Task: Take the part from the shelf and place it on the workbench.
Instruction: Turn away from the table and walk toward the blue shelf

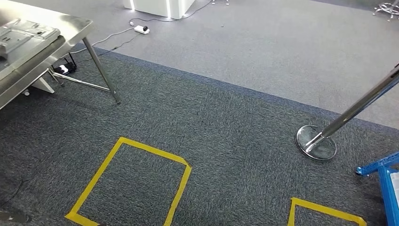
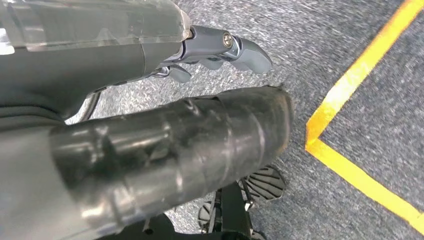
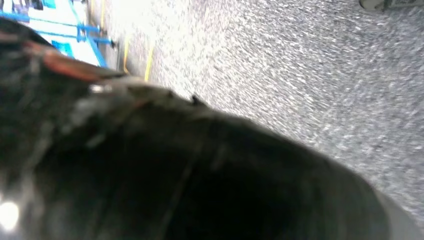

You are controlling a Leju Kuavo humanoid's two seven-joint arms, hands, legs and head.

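- Head view: grey carpet with two yellow tape squares (image 1: 129, 181), one at 7 o'clock and one at 5; a steel tabletop (image 1: 70, 26) at 10 o'clock; a chrome post (image 1: 324, 136) at 3 o'clock.
- A grey moulded piece (image 1: 26, 35) lies on the tabletop; whether it is the part cannot be told.
- A blue shelf (image 1: 388, 183) edges in at 4 o'clock, and the chrome post stands on the carpet between it and the tabletop leg.
- Left wrist view: the left robot hand (image 2: 190, 115) hangs above carpet near a tape corner, a grey finger curled; its grip cannot be told.
- Right wrist view: the right robot hand (image 3: 175, 170) is a dark blur, its state unreadable, with blue framing beyond.
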